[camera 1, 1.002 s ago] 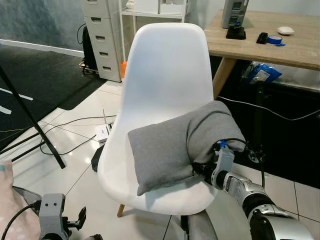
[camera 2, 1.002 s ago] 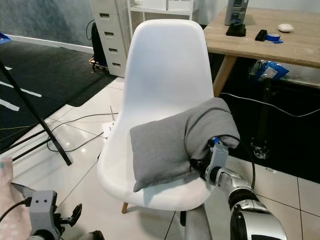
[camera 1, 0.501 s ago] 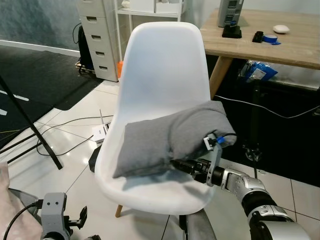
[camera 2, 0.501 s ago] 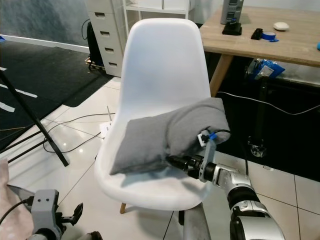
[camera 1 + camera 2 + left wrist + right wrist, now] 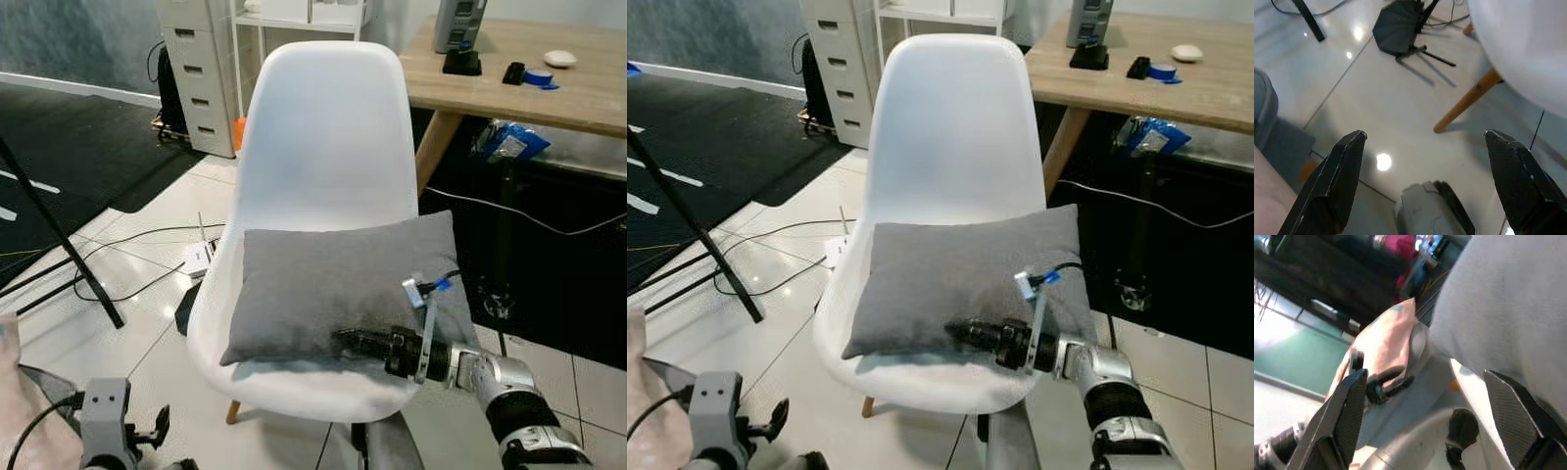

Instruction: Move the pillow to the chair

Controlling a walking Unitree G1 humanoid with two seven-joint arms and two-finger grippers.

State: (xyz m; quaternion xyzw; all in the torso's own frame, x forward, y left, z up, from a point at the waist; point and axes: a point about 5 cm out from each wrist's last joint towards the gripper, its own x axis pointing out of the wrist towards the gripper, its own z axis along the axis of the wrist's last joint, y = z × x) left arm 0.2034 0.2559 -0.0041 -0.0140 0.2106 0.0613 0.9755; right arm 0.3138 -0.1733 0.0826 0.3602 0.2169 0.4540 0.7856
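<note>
Grey fabric pillow (image 5: 333, 284) lies flat on the white plastic chair (image 5: 323, 147) seat. The right gripper (image 5: 345, 340), fingers apart, rests at its front edge; the left gripper (image 5: 1425, 186) hangs spread above the floor.

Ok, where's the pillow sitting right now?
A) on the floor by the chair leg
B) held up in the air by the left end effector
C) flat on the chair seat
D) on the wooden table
C: the grey pillow lies spread flat on the seat of the white chair, with the right end effector at its front edge, fingers open.
</note>
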